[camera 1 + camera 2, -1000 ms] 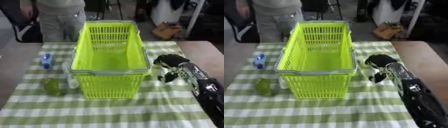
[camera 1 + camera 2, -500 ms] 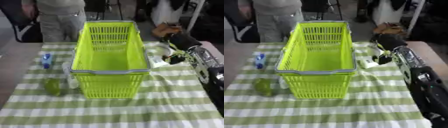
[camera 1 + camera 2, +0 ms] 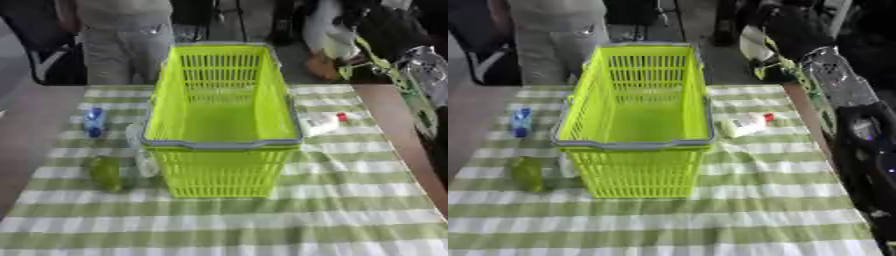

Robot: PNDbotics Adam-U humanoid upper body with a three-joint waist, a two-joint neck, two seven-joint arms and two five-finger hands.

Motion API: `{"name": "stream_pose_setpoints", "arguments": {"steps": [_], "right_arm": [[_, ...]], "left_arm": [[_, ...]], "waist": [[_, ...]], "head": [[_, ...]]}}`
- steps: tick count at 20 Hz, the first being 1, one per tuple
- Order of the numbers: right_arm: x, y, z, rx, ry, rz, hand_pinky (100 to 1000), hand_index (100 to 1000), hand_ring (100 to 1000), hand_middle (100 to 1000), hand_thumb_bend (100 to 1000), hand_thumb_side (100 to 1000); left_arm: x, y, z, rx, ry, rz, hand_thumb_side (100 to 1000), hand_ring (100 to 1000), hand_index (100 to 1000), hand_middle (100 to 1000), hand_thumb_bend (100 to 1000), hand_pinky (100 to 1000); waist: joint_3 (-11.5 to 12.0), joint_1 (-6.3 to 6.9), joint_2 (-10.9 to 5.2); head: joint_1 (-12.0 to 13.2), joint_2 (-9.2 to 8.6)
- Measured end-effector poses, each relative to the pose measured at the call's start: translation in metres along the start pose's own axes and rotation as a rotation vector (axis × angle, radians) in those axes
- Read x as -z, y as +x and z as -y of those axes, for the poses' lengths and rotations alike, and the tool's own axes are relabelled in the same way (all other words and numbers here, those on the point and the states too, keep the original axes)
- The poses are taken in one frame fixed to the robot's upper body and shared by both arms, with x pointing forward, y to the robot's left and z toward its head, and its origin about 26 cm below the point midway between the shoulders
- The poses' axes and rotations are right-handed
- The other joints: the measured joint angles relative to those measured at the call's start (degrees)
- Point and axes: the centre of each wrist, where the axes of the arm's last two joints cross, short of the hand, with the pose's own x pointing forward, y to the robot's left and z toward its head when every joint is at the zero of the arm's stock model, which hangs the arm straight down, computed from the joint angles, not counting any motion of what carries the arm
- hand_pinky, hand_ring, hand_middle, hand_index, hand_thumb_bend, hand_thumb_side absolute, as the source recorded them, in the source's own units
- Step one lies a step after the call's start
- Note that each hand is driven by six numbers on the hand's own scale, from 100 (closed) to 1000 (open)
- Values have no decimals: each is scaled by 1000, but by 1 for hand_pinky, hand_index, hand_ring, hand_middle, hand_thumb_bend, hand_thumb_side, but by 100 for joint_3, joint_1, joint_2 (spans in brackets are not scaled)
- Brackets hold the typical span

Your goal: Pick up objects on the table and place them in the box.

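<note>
- On the table (image 3: 667, 230), striped green-and-white cloth covering it, brown bare edge at far right.
- Basket (image 3: 636, 120): lime green, grey rim, upright mid-table, long side running away from the robot; looks empty inside, floor seen through the mesh.
- Right arm (image 3: 842, 95): black and silver, comes in from the right side, raised above the table's far right corner.
- Right hand (image 3: 785, 35): dark, up high near the top right, past the basket's far right corner, well off the cloth. Blurred; fingers are closed on a white item.
- White bottle (image 3: 744, 125): red cap, lying on its side on the cloth just right of the basket, cap end pointing away to the right, close to the basket rim, contact unclear.
- Green bottle (image 3: 527, 174): translucent, on the cloth left of the basket's near corner, apart from it.
- Clear item (image 3: 140, 150): see-through, between green bottle and basket wall, right up against the basket; shape hard to make out.
- Blue bottle (image 3: 521, 121): small, left of the basket, farther back than the green one, well apart from the basket.
- Left hand: not seen in either view.
</note>
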Motion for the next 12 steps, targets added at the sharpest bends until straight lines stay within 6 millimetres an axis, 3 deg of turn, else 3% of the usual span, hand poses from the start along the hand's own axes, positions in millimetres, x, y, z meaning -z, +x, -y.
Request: {"name": "stream_pose_setpoints", "arguments": {"steps": [5, 12], "right_arm": [[6, 18, 25, 27, -59, 157, 171, 404, 165, 334, 235, 219], [10, 44, 19, 216, 32, 400, 156, 414, 183, 389, 255, 188]], "left_arm": [[0, 0, 0, 0, 0, 0, 1000, 778, 760, 691, 231, 581], [0, 0, 0, -2, -1, -2, 1000, 777, 760, 690, 230, 580]], "waist": [[28, -20, -16], [47, -33, -22]], "head": [[-10, -6], [-38, -34]]}}
